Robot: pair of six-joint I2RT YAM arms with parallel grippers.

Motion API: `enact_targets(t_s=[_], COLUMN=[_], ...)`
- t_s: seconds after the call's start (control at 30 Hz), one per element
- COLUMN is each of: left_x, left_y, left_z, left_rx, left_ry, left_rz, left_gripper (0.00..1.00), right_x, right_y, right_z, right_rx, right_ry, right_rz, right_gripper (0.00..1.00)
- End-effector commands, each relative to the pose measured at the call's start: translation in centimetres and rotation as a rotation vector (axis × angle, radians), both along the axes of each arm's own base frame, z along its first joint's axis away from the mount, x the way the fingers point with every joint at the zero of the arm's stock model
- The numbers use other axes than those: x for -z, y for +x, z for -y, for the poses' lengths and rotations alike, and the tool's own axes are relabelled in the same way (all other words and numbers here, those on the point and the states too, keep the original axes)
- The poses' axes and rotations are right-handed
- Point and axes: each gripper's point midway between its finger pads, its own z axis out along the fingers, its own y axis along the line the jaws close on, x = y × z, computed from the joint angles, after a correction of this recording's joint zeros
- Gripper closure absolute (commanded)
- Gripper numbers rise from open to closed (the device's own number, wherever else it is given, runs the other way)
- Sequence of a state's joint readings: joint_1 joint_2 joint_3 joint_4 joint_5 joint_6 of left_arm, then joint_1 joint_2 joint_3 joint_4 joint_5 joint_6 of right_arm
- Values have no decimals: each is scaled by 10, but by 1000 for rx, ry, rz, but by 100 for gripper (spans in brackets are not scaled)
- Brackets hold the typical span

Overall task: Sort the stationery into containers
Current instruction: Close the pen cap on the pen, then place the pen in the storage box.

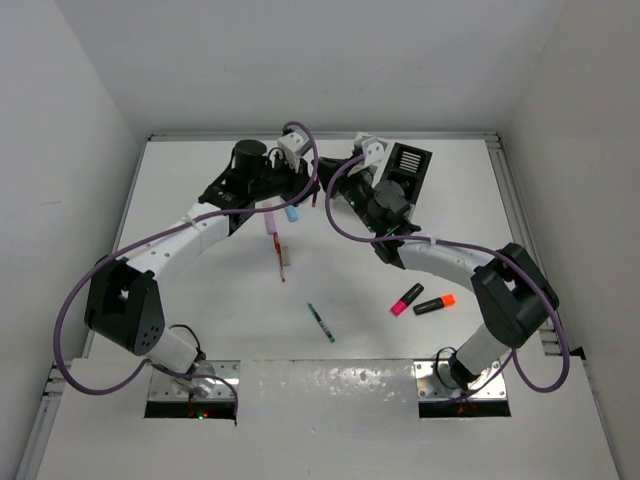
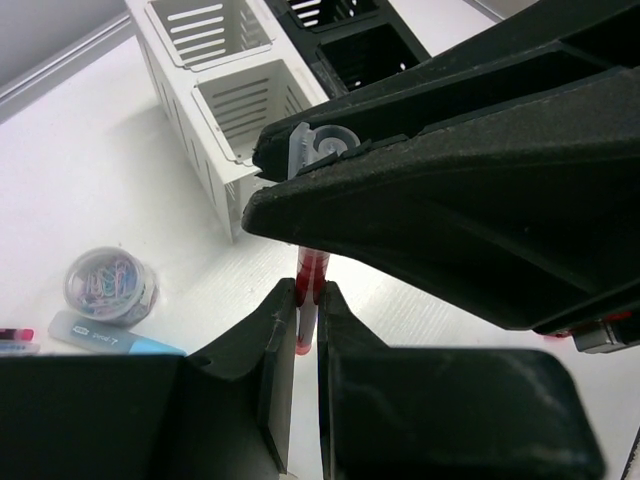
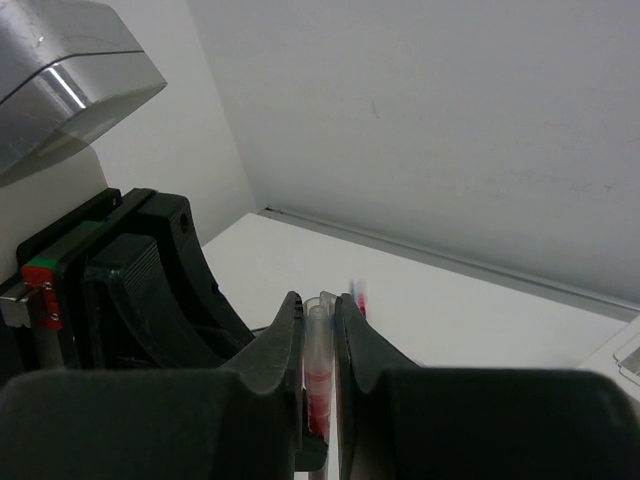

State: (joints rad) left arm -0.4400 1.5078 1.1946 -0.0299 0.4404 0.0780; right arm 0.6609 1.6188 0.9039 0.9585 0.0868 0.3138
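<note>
We're watching left tool [image 2: 308,300] pinching thin red pen [image 2: 311,268], right tool [image 3: 320,308] clamping its translucent plastic end; white slatted square bin [image 2: 250,120] standing at 1 o'clock.

left hand [image 2: 308,300] and right hand [image 3: 320,305] crowd together on one red pen [image 2: 310,272], no gap to pass between. white bin [image 2: 235,120] and black bin [image 2: 360,45] stand just beyond; the right arm [image 1: 440,255] seems to overhang them. a jar [image 2: 110,283] and blue stick [image 2: 115,340] lie beside the white bin. nearer, the bench [image 1: 250,330] is open around a green pen [image 1: 320,322] and two highlighters [image 1: 406,298] [image 1: 435,304].
</note>
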Motion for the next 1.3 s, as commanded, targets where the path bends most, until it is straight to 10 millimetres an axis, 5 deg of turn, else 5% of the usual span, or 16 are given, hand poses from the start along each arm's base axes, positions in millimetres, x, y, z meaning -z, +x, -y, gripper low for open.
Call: enact_targets(t_s=[0.0, 0.13, 0.37, 0.6, 0.77, 0.87, 0.93, 0.97, 1.0, 1.03, 1.23, 1.27], left_x=[-131, -116, -93, -93, -91, -89, -88, -87, -86, -85, -77, -74], left_y=[15, 8, -3, -3, -4, -5, -5, -5, -5, -4, 10, 14], left_z=[7, 12, 17, 16, 17, 17, 17, 16, 15, 12, -13, -23], left_rx=[-4, 35, 84, 76, 82, 90, 92, 91, 92, 86, -16, -53], left_ry=[-192, -167, -127, -136, -133, -132, -129, -126, -127, -129, -120, -109], left_rz=[395, 361, 302, 297, 291, 286, 285, 286, 285, 284, 242, 228], left_gripper=[100, 100, 100, 100, 100, 100, 73, 53, 21, 6, 0, 0], right_x=[98, 66, 18, 12, 10, 6, 2, -1, -2, -6, -16, -18], right_y=[-23, -11, 10, 11, 9, 10, 16, 18, 24, 29, 73, 89], right_z=[-22, -30, -24, -22, -19, -15, -9, -6, 2, 6, 77, 113], right_rx=[-114, -168, -141, -142, -133, -116, -102, -95, -75, -65, 150, 264], right_ry=[-219, -204, -129, -126, -112, -94, -65, -53, -43, -29, -29, -31], right_rz=[-247, -207, -129, -123, -109, -102, -108, -111, -117, -117, -156, -159], right_gripper=[100, 98, 79, 76, 100, 100, 100, 100, 100, 100, 100, 100])
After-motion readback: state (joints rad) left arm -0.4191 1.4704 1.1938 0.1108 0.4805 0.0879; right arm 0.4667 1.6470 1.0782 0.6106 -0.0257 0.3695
